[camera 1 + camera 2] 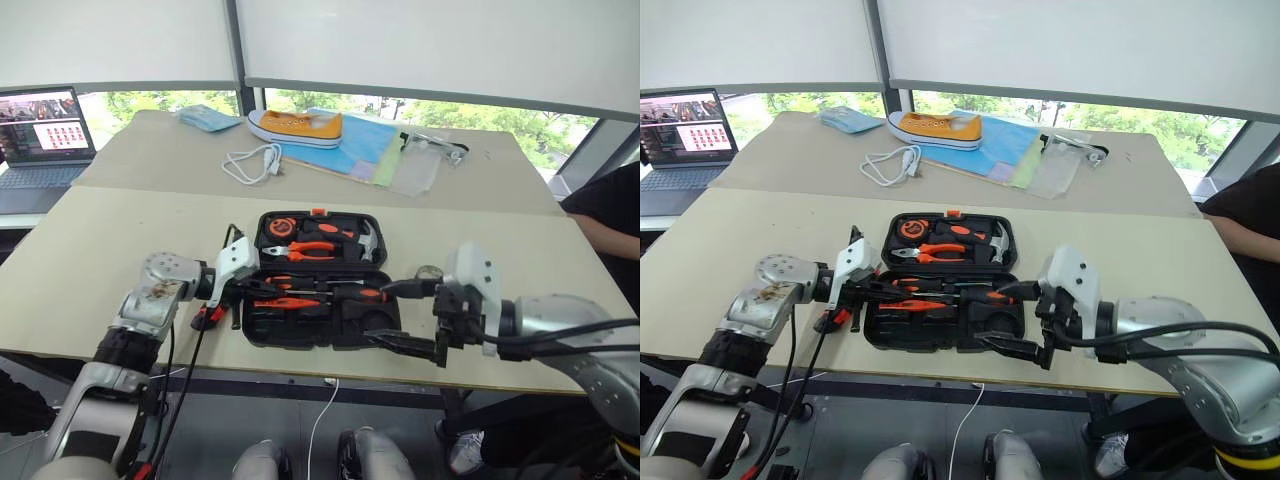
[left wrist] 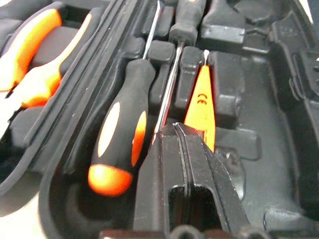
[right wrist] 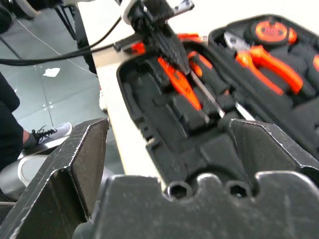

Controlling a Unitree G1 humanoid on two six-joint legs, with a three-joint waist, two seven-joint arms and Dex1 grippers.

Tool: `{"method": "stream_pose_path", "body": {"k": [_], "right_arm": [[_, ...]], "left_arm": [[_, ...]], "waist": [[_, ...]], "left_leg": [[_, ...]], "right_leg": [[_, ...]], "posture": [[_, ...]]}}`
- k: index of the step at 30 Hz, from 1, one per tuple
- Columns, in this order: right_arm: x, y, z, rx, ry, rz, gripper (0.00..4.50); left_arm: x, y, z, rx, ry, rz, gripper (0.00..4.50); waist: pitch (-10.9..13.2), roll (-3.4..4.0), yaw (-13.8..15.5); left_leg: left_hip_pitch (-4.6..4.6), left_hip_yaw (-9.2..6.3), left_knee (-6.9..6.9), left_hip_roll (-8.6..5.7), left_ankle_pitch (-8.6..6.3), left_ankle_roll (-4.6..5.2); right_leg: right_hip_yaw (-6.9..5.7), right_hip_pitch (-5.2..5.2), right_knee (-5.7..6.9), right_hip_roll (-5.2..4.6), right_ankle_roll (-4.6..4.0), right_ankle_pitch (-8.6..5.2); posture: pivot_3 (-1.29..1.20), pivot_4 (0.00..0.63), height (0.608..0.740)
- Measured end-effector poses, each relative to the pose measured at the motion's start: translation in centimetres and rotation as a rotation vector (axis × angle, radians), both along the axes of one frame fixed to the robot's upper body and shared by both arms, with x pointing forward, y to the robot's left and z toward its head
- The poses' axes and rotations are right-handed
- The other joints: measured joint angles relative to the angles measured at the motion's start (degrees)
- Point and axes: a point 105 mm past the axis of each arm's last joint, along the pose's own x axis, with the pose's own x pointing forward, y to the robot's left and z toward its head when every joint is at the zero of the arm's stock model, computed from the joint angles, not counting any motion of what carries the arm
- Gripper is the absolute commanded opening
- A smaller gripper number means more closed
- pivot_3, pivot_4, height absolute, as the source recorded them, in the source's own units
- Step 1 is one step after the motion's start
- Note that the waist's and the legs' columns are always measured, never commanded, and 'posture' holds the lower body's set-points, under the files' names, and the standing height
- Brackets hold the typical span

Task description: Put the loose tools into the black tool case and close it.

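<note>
Black tool case (image 1: 318, 335) lying open on table (image 1: 120, 250), left gripper (image 1: 902, 291) nearly pressed together, right gripper (image 1: 398, 315) spread

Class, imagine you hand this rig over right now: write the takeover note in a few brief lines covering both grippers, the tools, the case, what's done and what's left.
Left gripper: over the near half of the open flat black plastic tool case; its jaws look nearly together, with nothing seen in them.
Right gripper: jaws wide open, empty, at the case's near right corner.
Done: two steel-shaft screwdrivers with orange-and-black handles and a slim orange screwdriver lie in the near half.
Left: an orange-and-black tool lies on the beige table beside the case's left edge, probably the utility knife; stow it, then shut the lid.
</note>
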Motion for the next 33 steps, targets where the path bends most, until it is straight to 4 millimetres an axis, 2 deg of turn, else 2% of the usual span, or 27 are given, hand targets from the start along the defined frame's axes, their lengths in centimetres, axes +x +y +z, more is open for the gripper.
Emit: {"method": "stream_pose_path", "body": {"k": [2,6,7,10,13,17,23,26,28,30,33], "right_arm": [[0.2,0.4,0.1,0.003,-0.006,0.036,4.50],[0.7,1.0,-0.2,-0.009,-0.008,0.109,4.50],[0.8,1.0,-0.4,-0.017,-0.006,0.122,4.50],[0.8,1.4,-0.6,-0.019,-0.010,0.163,4.50],[1.0,1.7,-0.7,-0.026,-0.019,0.181,4.50],[1.1,1.8,-1.0,-0.034,-0.021,0.184,4.50],[0.7,1.8,-1.2,-0.032,-0.027,0.175,4.50],[0.3,1.6,-1.4,-0.040,-0.032,0.159,4.50],[0.2,1.5,-1.4,-0.040,-0.037,0.145,4.50],[0.0,1.4,-1.5,-0.041,-0.040,0.127,4.50],[-0.4,1.4,-1.7,-0.047,-0.037,0.121,4.50]], "left_arm": [[-1.7,2.1,0.2,-0.019,0.009,0.102,2.79],[-6.4,7.9,-1.3,-0.015,0.088,0.401,4.27],[-7.2,8.9,-1.6,-0.003,0.102,0.451,4.47],[-9.3,10.9,-2.3,0.030,0.132,0.562,4.47],[-10.0,11.4,-2.7,0.053,0.148,0.602,4.47],[-8.6,9.6,-1.7,0.061,0.144,0.558,4.47],[-3.8,5.3,0.2,0.118,0.172,0.455,4.47],[-1.3,4.5,-0.1,0.151,0.216,0.481,4.47],[-0.3,4.2,-0.5,0.180,0.233,0.487,4.47],[0.5,4.1,-1.8,0.223,0.275,0.490,4.47],[1.2,2.9,-2.5,0.218,0.277,0.440,4.47]], "waist": [[0.0,0.03,-0.3],[0.0,0.06,-0.2],[0.0,0.08,0.0],[0.1,0.16,1.2],[0.1,0.18,1.8],[0.1,0.18,2.3],[0.1,0.25,2.2],[0.1,0.25,1.6],[0.1,0.25,1.1],[0.1,0.25,0.9],[0.1,0.31,1.2]], "left_leg": [[0.06,0.03,-0.06,0.00,0.00,-0.01],[0.11,0.02,-0.28,0.00,0.03,-0.07],[0.11,0.02,-0.32,0.00,0.02,-0.09],[0.10,-0.02,-0.44,-0.09,-0.09,-0.38],[0.07,-0.07,-0.48,-0.13,-0.20,-0.65],[0.02,-0.14,-0.49,-0.19,-0.19,-0.65],[0.03,-0.12,-0.62,-0.28,-0.07,-0.50],[0.05,-0.08,-0.62,-0.27,0.12,-0.27],[0.08,-0.08,-0.64,-0.26,0.13,-0.28],[0.11,-0.07,-0.66,-0.24,0.15,-0.32],[0.13,-0.08,-0.64,-0.23,0.19,-0.38]], "right_leg": [[0.07,0.00,-0.01,-0.04,0.00,0.00],[0.00,0.00,-0.11,-0.13,-0.02,-0.03],[-0.05,-0.01,-0.13,-0.15,-0.04,-0.04],[-0.34,-0.01,-0.15,-0.44,-0.08,-0.06],[-0.56,0.01,-0.16,-0.62,-0.09,-0.06],[-0.64,0.03,-0.14,-0.66,-0.08,-0.05],[-0.65,0.06,-0.12,-0.61,-0.09,-0.04],[-0.62,0.05,-0.11,-0.45,-0.10,-0.03],[-0.60,0.06,-0.09,-0.42,-0.10,-0.03],[-0.57,0.05,-0.09,-0.32,-0.13,-0.05],[-0.55,0.06,-0.02,-0.31,-0.17,-0.08]], "posture": [[0.00,0.150,0.718],[0.00,0.150,0.718],[0.00,0.150,0.718],[0.00,0.150,0.718],[0.00,0.150,0.718],[0.00,0.150,0.718],[0.00,0.150,0.718],[0.00,0.150,0.718],[0.00,0.150,0.718],[0.00,0.150,0.718],[0.00,0.150,0.718]]}}
